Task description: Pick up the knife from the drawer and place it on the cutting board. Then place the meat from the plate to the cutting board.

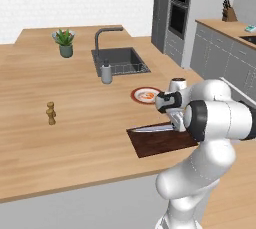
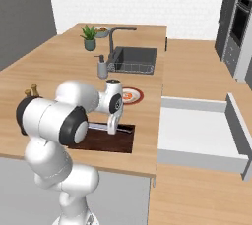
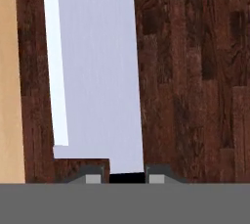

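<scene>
Wooden counter (image 1: 75,123) carries our cutting board (image 1: 160,145); we see the knife (image 3: 95,71), its blade silver, lying on it, our claw (image 3: 127,178) gripping its black handle.

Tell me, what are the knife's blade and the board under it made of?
The knife blade looks like smooth metal: it is pale silver-grey, flat and plain, with a brighter strip along one edge. The cutting board looks like dark reddish-brown wood, since it shows grain lines and plank-like patches. Everything here is rendered, so that is only how they look.
</scene>
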